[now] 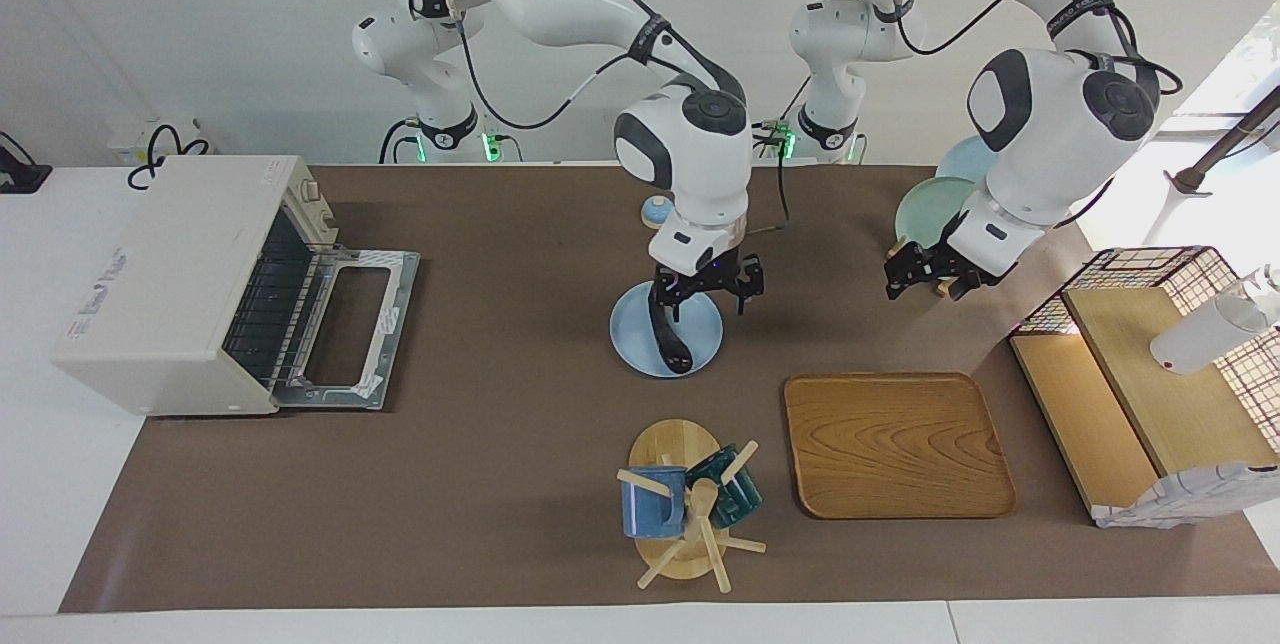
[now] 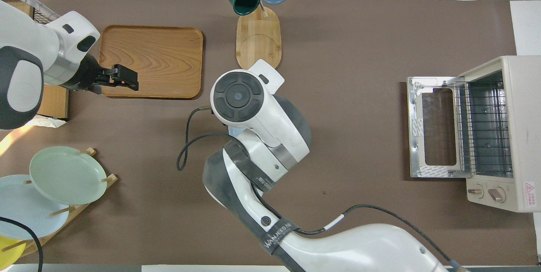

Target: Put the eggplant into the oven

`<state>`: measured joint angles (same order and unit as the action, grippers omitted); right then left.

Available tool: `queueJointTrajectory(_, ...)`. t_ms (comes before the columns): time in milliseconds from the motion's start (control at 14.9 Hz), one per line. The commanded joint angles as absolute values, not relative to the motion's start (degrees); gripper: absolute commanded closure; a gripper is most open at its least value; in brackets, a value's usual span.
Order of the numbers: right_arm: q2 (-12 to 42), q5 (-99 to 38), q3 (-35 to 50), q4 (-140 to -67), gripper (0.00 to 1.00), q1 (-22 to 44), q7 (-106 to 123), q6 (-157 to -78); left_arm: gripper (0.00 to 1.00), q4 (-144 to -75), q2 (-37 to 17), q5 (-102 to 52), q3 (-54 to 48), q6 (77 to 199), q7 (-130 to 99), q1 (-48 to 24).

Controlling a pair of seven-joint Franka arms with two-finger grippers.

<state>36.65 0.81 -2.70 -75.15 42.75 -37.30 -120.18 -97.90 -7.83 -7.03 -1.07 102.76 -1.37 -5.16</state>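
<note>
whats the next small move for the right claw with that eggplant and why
Probably lower onto it and close. The right claw is open above the eggplant, which still lies on the blue plate. The oven at the right arm's end of the table has its door dropped open. The left claw is moving.

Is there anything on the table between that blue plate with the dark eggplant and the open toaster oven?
No. In the facing view only bare brown mat lies between the round pale-blue plate and the cream-white toaster oven's dropped door.
</note>
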Motion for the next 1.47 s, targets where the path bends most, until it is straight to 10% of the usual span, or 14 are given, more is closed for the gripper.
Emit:
queueJointTrajectory(0,39.4,3.5,-3.0,-73.5,0.0,45.4,-38.2,-120.7,0.0,-98.7,-2.4,-4.7,-1.6,97.8,-0.2,-4.1)
queueJointTrajectory(335,36.5,4.0,-2.9,-84.6,0.35,46.1,-38.2,-127.3,0.0,-101.3,3.2,-3.3,-1.6,94.0,0.5,-4.1)
queueJointTrajectory(669,35.2,4.0,-3.0,-88.3,0.47,46.7,-38.3,-128.8,0.0,-103.6,5.4,-3.0,-1.5,92.8,0.5,-5.0)
queueJointTrajectory(870,35.2,4.2,-3.0,-87.6,1.0,46.7,-38.2,-127.7,0.0,-104.7,6.3,-2.0,-1.6,93.4,0.8,-4.7)
queueJointTrajectory(1406,33.3,13.0,-3.1,-78.0,1.0,45.0,-36.6,-107.4,0.0,-102.0,7.3,0.0,-2.2,92.5,2.4,-2.8)
